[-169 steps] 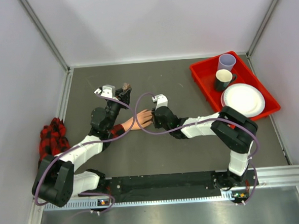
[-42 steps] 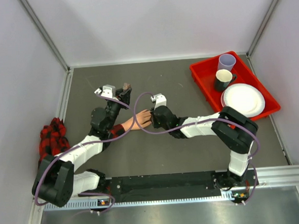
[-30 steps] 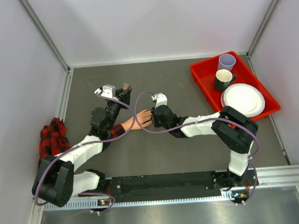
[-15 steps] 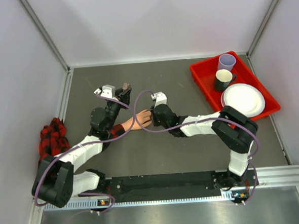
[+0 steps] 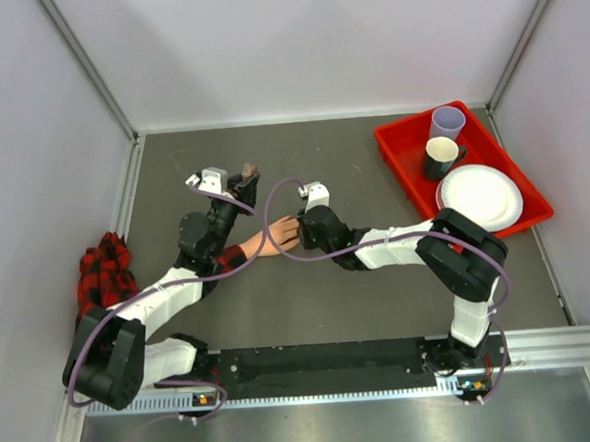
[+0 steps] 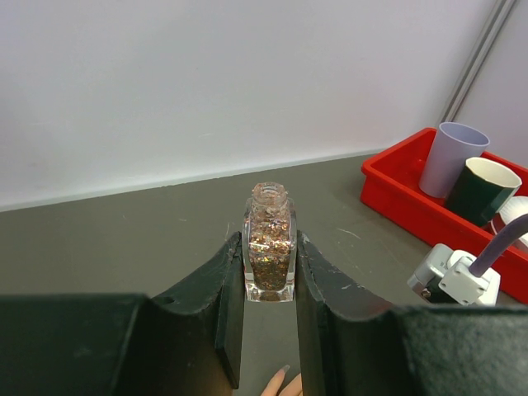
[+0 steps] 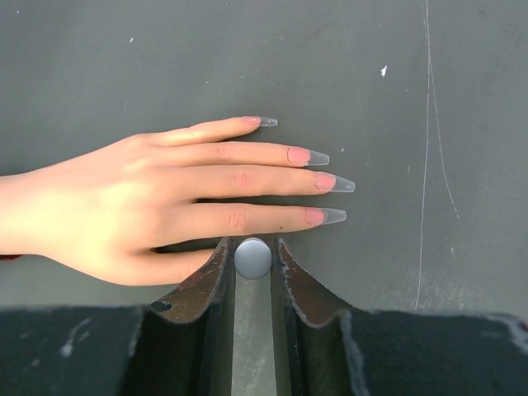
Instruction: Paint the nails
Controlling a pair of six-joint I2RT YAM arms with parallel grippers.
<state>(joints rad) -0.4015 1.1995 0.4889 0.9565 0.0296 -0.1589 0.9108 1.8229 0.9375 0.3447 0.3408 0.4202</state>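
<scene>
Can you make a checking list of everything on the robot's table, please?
Surface: dark grey table, a few pale specks and scratches.
Job's things: mannequin hand flat, palm down; nails long, clear-tipped; polish bottle open, glittery.
Clutter: red tray holding cup, mug, plate; plaid cloth bunched at left.
End effectors: left end effector shut on the polish bottle; right end effector shut on a grey cap beside the hand.
Cables: purple cables loop above the hand.
Surroundings: plain white walls.

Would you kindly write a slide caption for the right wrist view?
Right gripper, shut on a round grey cap, poised beside the mannequin hand with long clear-tipped nails.
</scene>
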